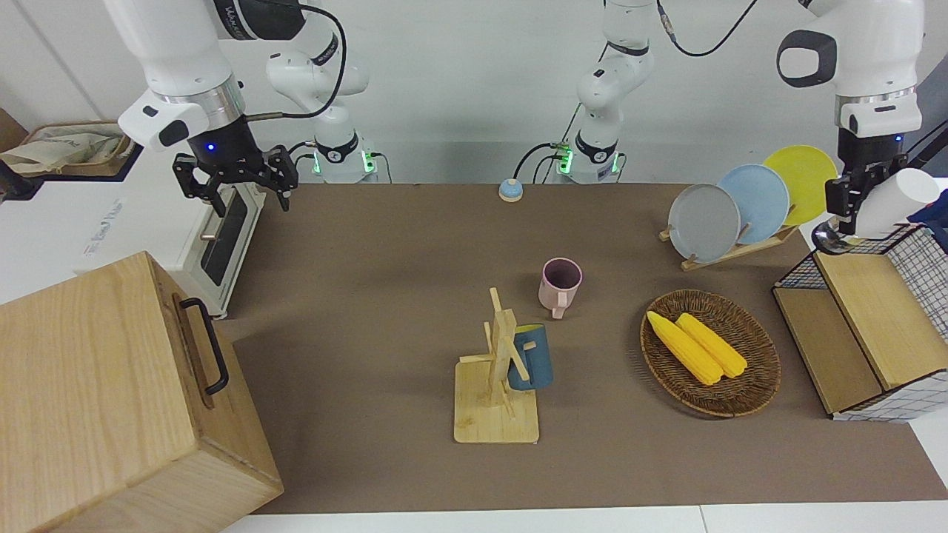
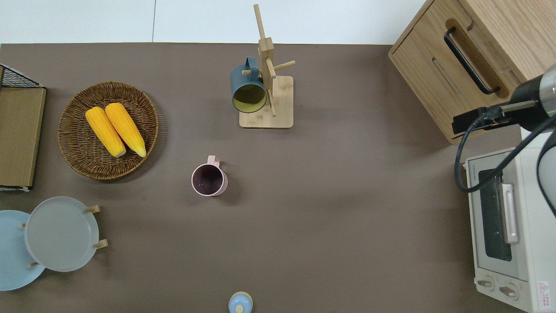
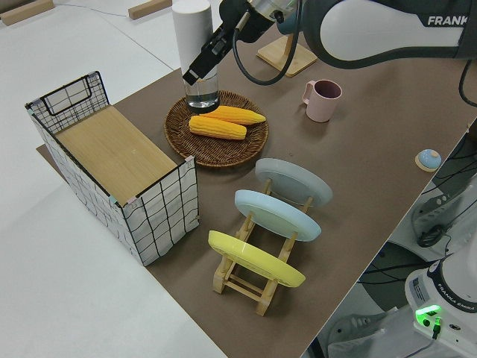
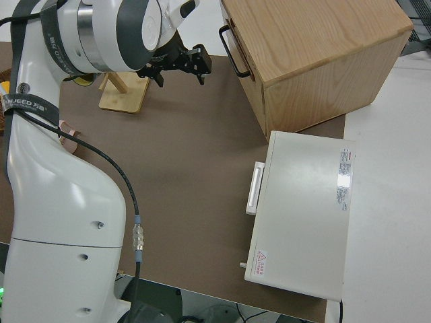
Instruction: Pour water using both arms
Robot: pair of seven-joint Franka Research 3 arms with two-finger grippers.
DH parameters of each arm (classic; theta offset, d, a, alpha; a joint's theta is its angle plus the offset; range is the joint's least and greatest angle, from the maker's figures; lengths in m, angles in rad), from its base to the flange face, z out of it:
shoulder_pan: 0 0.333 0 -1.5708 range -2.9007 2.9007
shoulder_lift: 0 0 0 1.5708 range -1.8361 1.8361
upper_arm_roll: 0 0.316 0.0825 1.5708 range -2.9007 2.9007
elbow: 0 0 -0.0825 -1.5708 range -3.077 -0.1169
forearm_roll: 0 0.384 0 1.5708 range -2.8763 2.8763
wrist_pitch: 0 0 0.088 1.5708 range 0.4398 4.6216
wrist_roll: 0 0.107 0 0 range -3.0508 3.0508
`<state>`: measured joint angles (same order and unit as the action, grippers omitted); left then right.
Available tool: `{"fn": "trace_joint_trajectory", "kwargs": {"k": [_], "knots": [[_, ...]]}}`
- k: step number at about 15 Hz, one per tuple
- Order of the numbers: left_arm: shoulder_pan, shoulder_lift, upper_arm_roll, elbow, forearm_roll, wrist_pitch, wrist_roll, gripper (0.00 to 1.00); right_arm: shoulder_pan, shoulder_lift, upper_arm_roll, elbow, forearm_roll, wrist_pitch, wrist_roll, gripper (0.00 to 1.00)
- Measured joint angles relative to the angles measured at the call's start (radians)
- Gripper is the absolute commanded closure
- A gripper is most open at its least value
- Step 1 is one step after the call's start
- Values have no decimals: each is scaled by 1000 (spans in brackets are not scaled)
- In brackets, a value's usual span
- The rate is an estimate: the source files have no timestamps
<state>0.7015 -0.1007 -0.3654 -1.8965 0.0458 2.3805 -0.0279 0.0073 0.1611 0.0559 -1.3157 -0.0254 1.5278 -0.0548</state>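
The left gripper is gripping 1 white bottle, tilted, at the left arm's end of the table. The pink cup is standing mid-table, toward the right arm from the bottle. The right gripper, parked, is spread open.

tool gripping white bottle, pink mug

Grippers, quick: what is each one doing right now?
Left gripper: shut on the bottle.
Right gripper: open, holding nothing.
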Motion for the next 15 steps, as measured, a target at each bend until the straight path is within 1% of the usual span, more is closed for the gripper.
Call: {"fn": "trace_joint_trajectory", "kwargs": {"k": [5, 7, 8, 11, 12, 15], "knots": [[2, 101, 125, 124, -237, 12, 356, 1000, 0, 0, 0, 0, 0, 0, 0, 13], [4, 154, 162, 161, -298, 27, 464, 1000, 0, 0, 0, 0, 0, 0, 0, 13], [8, 186, 167, 179, -314, 41, 504, 1000, 0, 0, 0, 0, 0, 0, 0, 13], [10, 282, 163, 202, -357, 139, 573, 1000, 0, 0, 0, 0, 0, 0, 0, 13], [10, 305, 161, 204, -374, 147, 594, 1000, 0, 0, 0, 0, 0, 0, 0, 13], [10, 356, 158, 216, -482, 180, 705, 1000, 0, 0, 0, 0, 0, 0, 0, 13]]}}
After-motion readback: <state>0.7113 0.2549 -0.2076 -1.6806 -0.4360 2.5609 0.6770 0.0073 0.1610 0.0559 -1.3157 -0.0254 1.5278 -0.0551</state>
